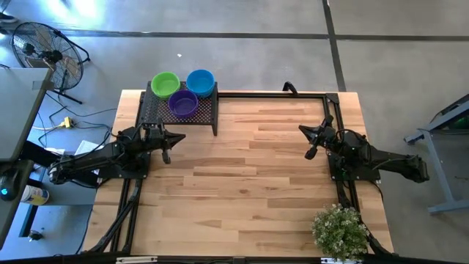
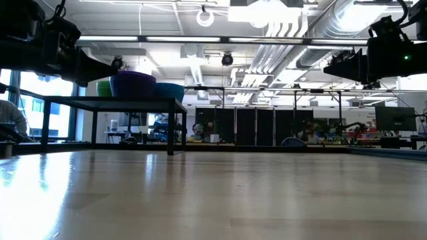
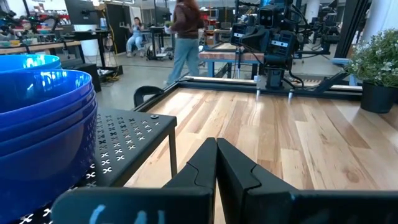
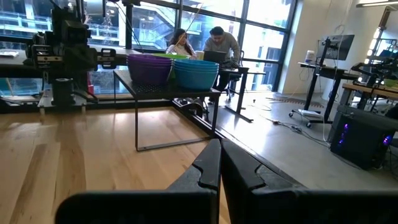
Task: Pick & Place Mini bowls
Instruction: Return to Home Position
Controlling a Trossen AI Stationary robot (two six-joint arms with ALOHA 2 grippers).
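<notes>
Bowls (image 1: 182, 104) (glossy, round) stack on perforated black rack (image 1: 152, 111); left gripper (image 3: 216, 143) and right gripper (image 4: 221, 143) pressed together.

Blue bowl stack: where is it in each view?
High view: blue bowl stack on the rack, right of the green stack.
Low view: it peeks right of the purple stack.
Left wrist view: it sits behind the nearer stack.
Right wrist view: it stands beside the purple stack.
Landmark: the black rack.
</notes>
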